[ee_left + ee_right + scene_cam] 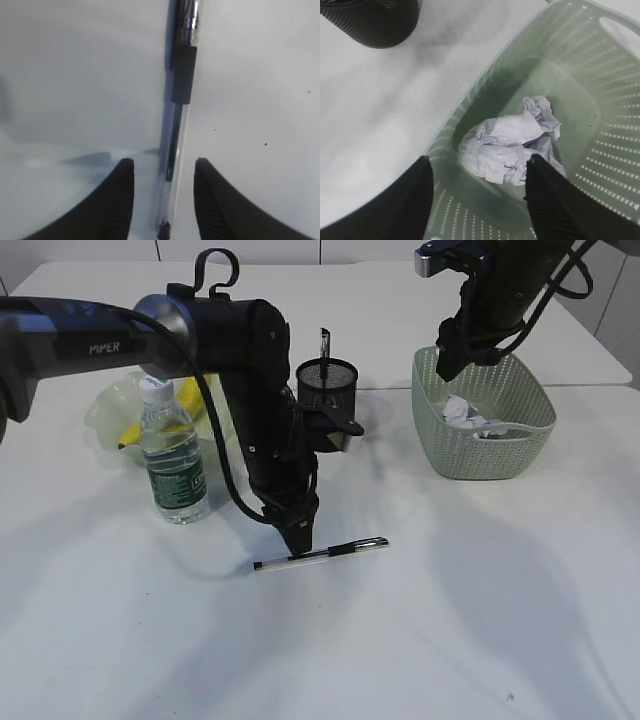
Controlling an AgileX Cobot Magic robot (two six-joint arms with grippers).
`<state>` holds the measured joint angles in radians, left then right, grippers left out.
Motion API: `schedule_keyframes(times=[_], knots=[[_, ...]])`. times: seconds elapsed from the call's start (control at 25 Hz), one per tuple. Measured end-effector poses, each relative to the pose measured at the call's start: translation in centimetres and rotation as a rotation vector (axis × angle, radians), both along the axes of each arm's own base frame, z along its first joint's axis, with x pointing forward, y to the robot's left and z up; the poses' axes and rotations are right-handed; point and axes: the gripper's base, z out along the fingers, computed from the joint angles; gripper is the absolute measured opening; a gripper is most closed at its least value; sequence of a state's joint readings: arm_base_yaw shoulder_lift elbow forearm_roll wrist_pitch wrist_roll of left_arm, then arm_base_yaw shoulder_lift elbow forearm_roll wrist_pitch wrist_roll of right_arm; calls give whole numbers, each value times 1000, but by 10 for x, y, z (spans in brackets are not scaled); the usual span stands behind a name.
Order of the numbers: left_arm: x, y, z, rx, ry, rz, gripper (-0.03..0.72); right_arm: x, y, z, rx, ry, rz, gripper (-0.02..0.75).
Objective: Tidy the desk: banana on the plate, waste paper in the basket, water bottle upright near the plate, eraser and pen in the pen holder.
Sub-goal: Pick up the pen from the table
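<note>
A clear pen with a black grip [322, 554] lies on the white table; in the left wrist view the pen [179, 120] runs between my fingers. My left gripper [298, 540] [164, 172] is open, its fingers on either side of the pen's rear end, at table level. My right gripper [450, 358] [479, 170] is open and empty above the green basket [525, 445] [600, 165], which holds crumpled waste paper [462, 410] [507, 145]. The water bottle [174, 460] stands upright next to the plate [105, 410] with the banana [186, 400]. The black mesh pen holder [328, 380] [375, 22] stands behind. The eraser is not visible.
The left arm's black body [265, 390] stands between the bottle and the pen holder. A thin dark object [325, 343] sticks up out of the pen holder. The table's far edge lies behind the basket.
</note>
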<state>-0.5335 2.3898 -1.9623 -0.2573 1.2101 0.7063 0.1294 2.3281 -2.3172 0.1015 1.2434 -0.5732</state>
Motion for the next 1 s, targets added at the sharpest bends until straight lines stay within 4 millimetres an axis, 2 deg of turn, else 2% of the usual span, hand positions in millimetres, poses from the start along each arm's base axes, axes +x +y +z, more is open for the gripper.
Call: schedule_keyframes(times=[0.32, 1.0], knots=[[-5, -8, 0, 1, 6, 5, 279, 0, 0, 0, 0, 0, 0, 442], [-7, -10, 0, 10, 22, 74, 279, 0, 0, 0, -2, 0, 0, 442]])
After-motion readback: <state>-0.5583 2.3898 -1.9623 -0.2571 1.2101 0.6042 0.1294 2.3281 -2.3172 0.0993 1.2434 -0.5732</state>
